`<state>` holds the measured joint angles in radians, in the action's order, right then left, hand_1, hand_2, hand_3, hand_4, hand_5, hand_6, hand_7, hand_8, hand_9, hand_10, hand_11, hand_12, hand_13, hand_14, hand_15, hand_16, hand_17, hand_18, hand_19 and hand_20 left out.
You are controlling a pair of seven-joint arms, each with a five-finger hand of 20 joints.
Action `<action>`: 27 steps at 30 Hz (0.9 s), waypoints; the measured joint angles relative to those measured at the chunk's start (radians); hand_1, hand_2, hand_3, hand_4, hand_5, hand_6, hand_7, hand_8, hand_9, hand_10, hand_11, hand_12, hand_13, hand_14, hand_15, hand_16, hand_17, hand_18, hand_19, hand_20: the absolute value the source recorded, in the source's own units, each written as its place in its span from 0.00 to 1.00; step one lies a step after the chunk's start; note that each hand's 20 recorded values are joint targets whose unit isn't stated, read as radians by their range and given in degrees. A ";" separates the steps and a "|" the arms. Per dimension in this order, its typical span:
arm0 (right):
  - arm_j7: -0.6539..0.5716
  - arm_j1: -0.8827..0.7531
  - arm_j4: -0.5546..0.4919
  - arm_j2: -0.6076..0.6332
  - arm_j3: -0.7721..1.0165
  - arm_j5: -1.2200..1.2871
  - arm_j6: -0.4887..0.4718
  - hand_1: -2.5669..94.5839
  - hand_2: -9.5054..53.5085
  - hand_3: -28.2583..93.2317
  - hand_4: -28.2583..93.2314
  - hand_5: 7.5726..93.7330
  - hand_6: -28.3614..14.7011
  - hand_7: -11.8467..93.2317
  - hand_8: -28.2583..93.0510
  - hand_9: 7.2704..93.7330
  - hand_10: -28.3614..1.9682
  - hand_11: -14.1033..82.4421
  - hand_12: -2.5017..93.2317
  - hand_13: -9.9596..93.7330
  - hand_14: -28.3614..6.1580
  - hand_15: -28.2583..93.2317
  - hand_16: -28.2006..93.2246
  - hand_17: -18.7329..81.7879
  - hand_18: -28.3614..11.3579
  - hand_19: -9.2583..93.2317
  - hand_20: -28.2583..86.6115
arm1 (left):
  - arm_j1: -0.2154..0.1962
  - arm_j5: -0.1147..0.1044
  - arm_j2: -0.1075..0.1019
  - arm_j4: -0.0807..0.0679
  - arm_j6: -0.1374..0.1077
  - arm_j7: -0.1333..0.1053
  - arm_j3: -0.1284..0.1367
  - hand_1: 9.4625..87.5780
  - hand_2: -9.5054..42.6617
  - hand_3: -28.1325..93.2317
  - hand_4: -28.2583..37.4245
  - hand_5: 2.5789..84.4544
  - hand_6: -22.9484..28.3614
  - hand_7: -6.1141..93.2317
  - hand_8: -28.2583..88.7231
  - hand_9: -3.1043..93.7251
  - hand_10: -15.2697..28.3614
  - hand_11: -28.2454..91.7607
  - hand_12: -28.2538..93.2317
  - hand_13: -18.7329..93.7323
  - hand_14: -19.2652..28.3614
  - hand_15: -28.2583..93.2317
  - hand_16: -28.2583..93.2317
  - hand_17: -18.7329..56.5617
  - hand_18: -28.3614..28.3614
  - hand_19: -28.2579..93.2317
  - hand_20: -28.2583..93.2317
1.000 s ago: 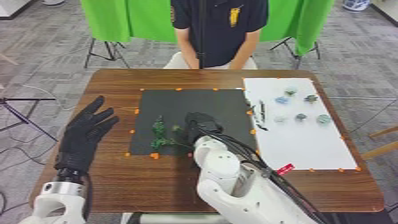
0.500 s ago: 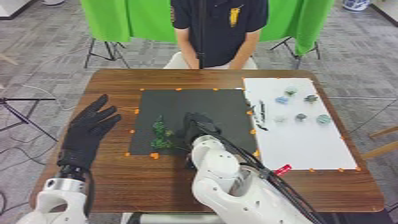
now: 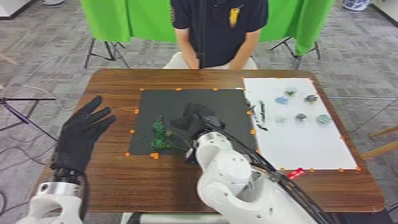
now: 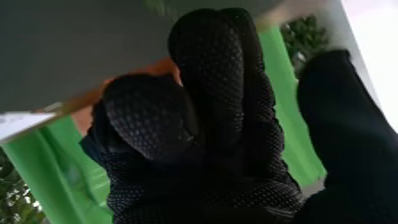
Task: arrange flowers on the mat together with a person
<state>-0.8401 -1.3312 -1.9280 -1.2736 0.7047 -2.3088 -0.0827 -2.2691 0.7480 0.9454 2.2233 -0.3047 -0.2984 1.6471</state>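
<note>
From my seat, the near left part of the dark mat (image 3: 162, 102) had greenery (image 3: 161, 134) lying on it, so I judged the arranging begun, with most of it left to do. I had the left hand (image 3: 78, 135) over the table (image 3: 133, 182), left of the mat, its fingers straight and open. The right hand (image 3: 195, 119) was over the mat, just right of the greenery; its fingers were curled, thumb apart, and I made out nothing in its grasp. On the white sheet (image 3: 306, 145) to the right lay the small flowers, probably all waiting to be brought across.

Counting from near to far, I had one clump of greenery, its sprigs too tangled to number; one mat and one sheet; three nearer flowers (image 3: 323, 119); dark thin shapes (image 3: 258, 112) by the sheet's left edge, twigs or markings, I couldn't tell; and three farther flowers (image 3: 311, 98). That made six flowers.
</note>
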 measured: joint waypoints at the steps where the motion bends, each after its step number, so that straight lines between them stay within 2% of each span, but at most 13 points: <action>1: 0.004 -0.014 -0.026 0.014 0.017 0.007 -0.001 0.30 0.33 0.75 0.05 0.88 0.55 0.22 0.14 0.99 0.46 0.55 0.26 0.92 0.47 0.78 0.41 0.64 0.02 1.00 0.62 | -0.007 -0.001 0.000 0.003 -0.004 -0.003 0.003 0.19 0.24 0.90 0.08 0.41 0.53 0.19 0.16 0.39 0.73 0.39 0.31 0.39 0.91 0.49 0.20 0.11 0.85 0.55 0.32; 5: 0.005 -0.063 -0.091 0.078 0.071 0.054 -0.012 0.28 0.36 0.74 0.06 0.88 0.54 0.22 0.14 0.99 0.45 0.55 0.26 0.92 0.45 0.78 0.41 0.64 0.01 1.00 0.63 | -0.021 -0.004 -0.002 0.007 -0.013 -0.007 0.008 0.19 0.25 0.90 0.08 0.41 0.53 0.19 0.16 0.39 0.73 0.39 0.31 0.39 0.91 0.49 0.20 0.11 0.85 0.55 0.32; 11: 0.004 -0.108 -0.093 0.145 0.094 0.093 -0.091 0.26 0.38 0.74 0.06 0.88 0.53 0.22 0.14 0.99 0.44 0.55 0.26 0.92 0.43 0.79 0.40 0.63 0.00 1.00 0.63 | -0.020 -0.007 -0.004 0.007 -0.018 -0.007 0.009 0.19 0.25 0.90 0.08 0.41 0.53 0.19 0.16 0.39 0.73 0.39 0.31 0.39 0.91 0.49 0.20 0.11 0.85 0.55 0.32; 19: 0.016 -0.076 -0.039 0.135 0.036 0.073 -0.122 0.25 0.38 0.74 0.06 0.89 0.53 0.23 0.14 0.99 0.44 0.54 0.26 0.92 0.42 0.79 0.40 0.63 0.00 1.00 0.63 | -0.005 -0.007 -0.006 0.006 -0.019 -0.007 0.007 0.19 0.25 0.90 0.08 0.41 0.52 0.19 0.16 0.39 0.73 0.39 0.31 0.39 0.91 0.49 0.20 0.11 0.85 0.55 0.32; 27: 0.033 -0.068 -0.031 0.108 0.017 0.071 -0.144 0.25 0.39 0.74 0.06 0.90 0.54 0.23 0.14 1.00 0.44 0.54 0.26 0.92 0.42 0.79 0.40 0.63 0.00 1.00 0.63 | -0.005 -0.007 -0.010 0.007 -0.022 -0.007 0.008 0.19 0.25 0.90 0.08 0.41 0.53 0.19 0.16 0.39 0.73 0.39 0.31 0.39 0.91 0.49 0.20 0.11 0.85 0.55 0.32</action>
<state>-0.8070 -1.3993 -1.9591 -1.1652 0.7219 -2.2377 -0.2266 -2.2743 0.7410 0.9357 2.2299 -0.3267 -0.3055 1.6554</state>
